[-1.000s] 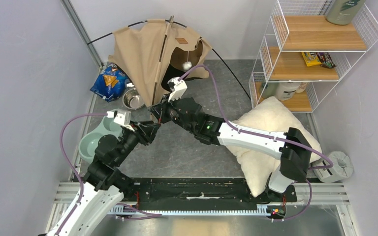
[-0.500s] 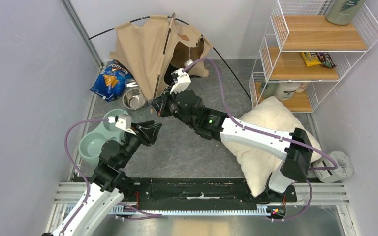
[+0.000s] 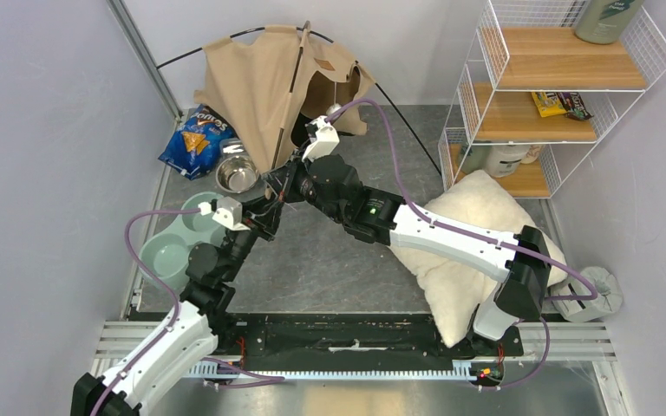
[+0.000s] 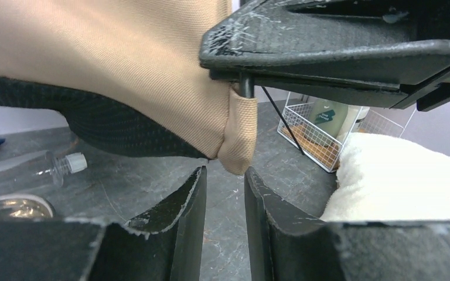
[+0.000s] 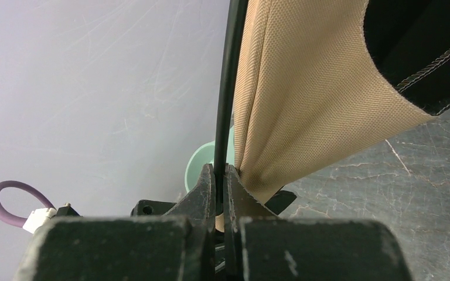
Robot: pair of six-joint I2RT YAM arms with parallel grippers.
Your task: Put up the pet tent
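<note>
Pet tent: the tan canvas pet tent (image 3: 260, 87) stood at the far left-centre of the table (image 3: 329, 269), close against the back wall (image 3: 399, 43). It was only partly raised, the fabric sagging in folds, with its dark doorway facing the arms.
Black pole: one black pole (image 5: 229, 88) ran down along the tent's near edge, and its lower end entered a tan pole sleeve (image 4: 237, 134) at the fabric's corner.
Right gripper: the right gripper (image 5: 221, 172) reached across to the tent's near corner with its fingers pressed together on the black pole, canvas hanging just beside them.
Left gripper: the left gripper (image 4: 225, 175) sat directly under the right one with its fingers spread a little. The sleeve's end hung just above the gap, and nothing was caught between the fingers.
Pillow: a fluffy white pillow (image 3: 477, 217) lay on the right side of the table, partly under the right arm.
Wire shelf: a white wire shelf (image 3: 564, 87) with wooden boards stood at the far right.
Left-side items: a blue snack bag (image 3: 192, 143), a steel bowl (image 3: 237, 178) and a green double bowl (image 3: 173, 247) lay near the tent's left side.
</note>
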